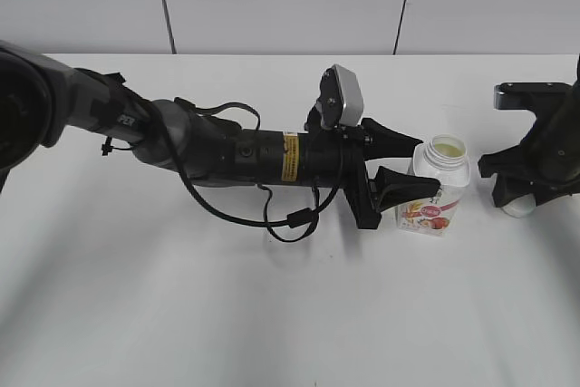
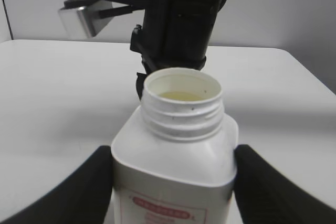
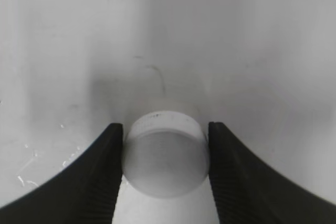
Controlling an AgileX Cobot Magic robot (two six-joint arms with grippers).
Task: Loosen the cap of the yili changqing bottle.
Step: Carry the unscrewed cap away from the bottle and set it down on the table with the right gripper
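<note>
The left gripper (image 1: 410,169) is clamped on the small squarish white plastic bottle with a pink fruit label (image 1: 437,189), which stands open, right of the middle of the white desk (image 1: 272,314). Near the right edge, the right gripper (image 3: 166,167) is closed around the small round white ribbed plastic cap (image 3: 165,157), low over the desk.

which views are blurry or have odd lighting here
Right wrist view: the cap is soft and out of focus, table washed out. Left wrist view: the bottle neck is sharp, its label blurred. Exterior view: evenly lit, soft shadows under the left arm.
</note>
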